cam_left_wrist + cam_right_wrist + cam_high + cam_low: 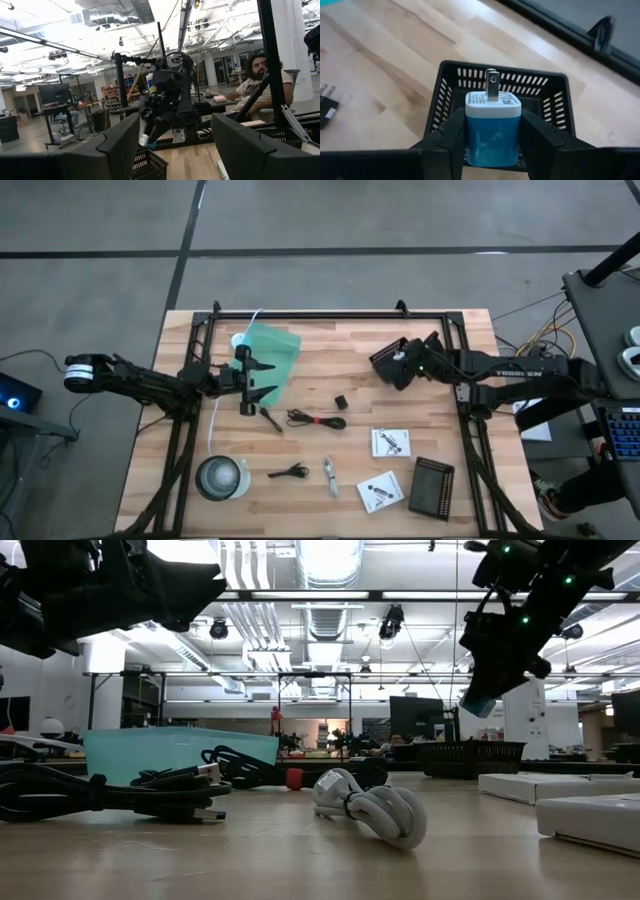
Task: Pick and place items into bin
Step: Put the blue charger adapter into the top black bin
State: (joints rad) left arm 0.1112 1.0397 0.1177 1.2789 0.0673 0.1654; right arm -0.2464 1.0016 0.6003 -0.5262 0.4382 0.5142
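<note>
My right gripper (pixel 492 120) is shut on a small blue-and-white plug charger (pixel 492 131) and hangs over a black mesh basket (pixel 451 70); the low view shows them too, gripper (pixel 487 680) above basket (pixel 470 756). My left gripper (pixel 252 385) is open, raised by a teal tray (pixel 272 352) at the table's left middle. Lying on the wood: a black cable with a red band (pixel 316 419), a tiny black cube (pixel 341 401), a black bundled cable, a silvery piece (pixel 330 477) and two white packets (pixel 390 442). My right gripper pinches the charger's blue body (pixel 472 137) by its two side faces, one finger (pixel 449 137) on each. The fingers slant down from the table's right. The charger is lifted clear over the basket's opening, its metal prongs (pixel 491 85) pointing forward beyond the fingertips.
A round clear lidded tub (pixel 222 477) stands near the front left. Another black mesh basket (pixel 433 487) lies front right beside the second packet (pixel 380 492). A black frame (pixel 330 315) borders the table. A person sits beyond the table (pixel 255 87).
</note>
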